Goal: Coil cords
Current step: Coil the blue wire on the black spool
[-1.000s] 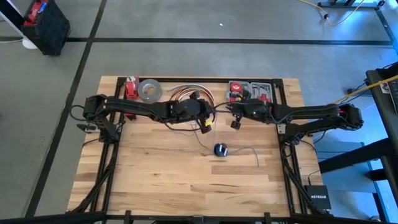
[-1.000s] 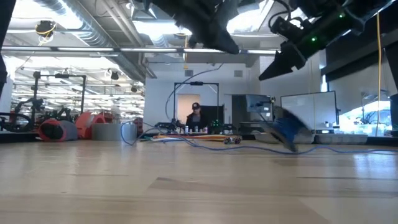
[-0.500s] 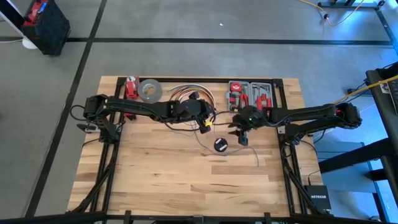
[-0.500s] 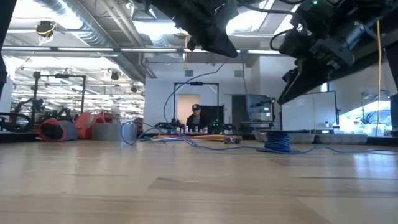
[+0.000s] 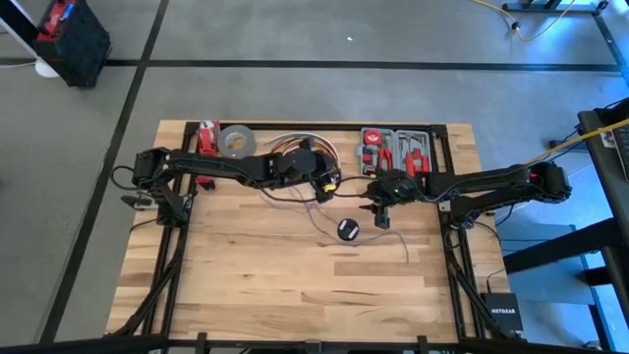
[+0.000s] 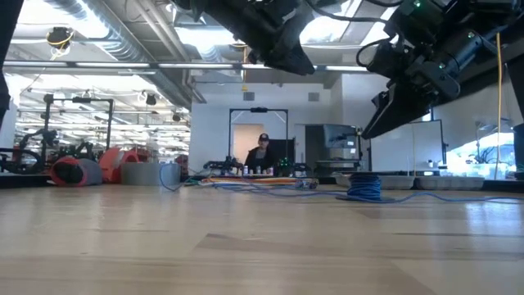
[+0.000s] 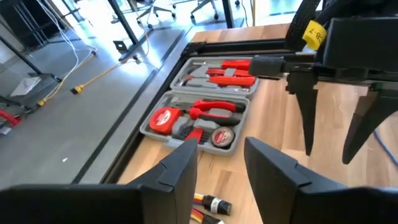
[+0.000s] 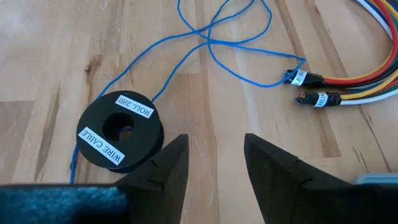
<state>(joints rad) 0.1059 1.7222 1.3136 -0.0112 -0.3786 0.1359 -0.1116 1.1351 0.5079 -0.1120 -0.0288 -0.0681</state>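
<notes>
On the wooden table (image 5: pixel 246 285), the spool (image 8: pixel 120 132) lies flat near the middle, its blue wire (image 8: pixel 205 43) trailing loose toward the cable bundle (image 8: pixel 367 81). The right gripper (image 5: pixel 381 208) hangs just beside the spool, jaws spread and empty, nearer than the left gripper (image 5: pixel 327 184), also parted and holding nothing.

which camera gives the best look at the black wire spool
The right wrist view: the spool fills the foreground, labels readable, blue wire trailing off it. The high view shows a small dark disc, the low view only its blue windings. The left wrist view misses it.
</notes>
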